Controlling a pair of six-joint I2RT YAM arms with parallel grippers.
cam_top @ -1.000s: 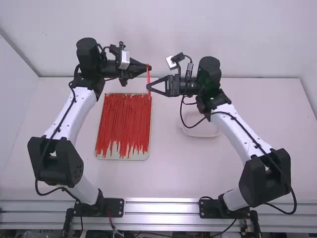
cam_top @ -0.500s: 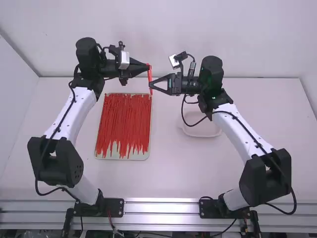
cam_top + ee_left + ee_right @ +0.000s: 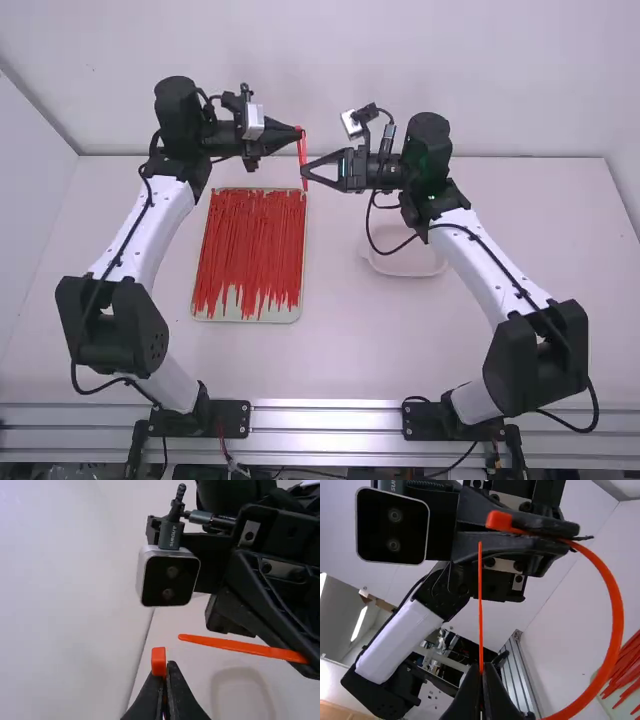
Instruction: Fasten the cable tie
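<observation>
One red cable tie (image 3: 303, 155) is held in the air between both arms, above the far end of the tray. My left gripper (image 3: 299, 133) is shut on its square head (image 3: 158, 660), seen in the left wrist view at my left gripper (image 3: 165, 667). My right gripper (image 3: 306, 174) sits just below and to the right, shut on the thin tail (image 3: 480, 605). In the right wrist view my right gripper (image 3: 481, 669) pinches the tail, which points up toward the head (image 3: 496, 519). The strap bends round in a loop (image 3: 616, 605). Tail tip and head stand a little apart.
A flat tray (image 3: 248, 317) with several red cable ties (image 3: 250, 245) lies left of the middle. A shallow white dish (image 3: 405, 266) sits on the table to its right, under the right arm. The near edge of the table is bare.
My right gripper has moved slightly right with the tail. The left gripper has stayed almost still.
</observation>
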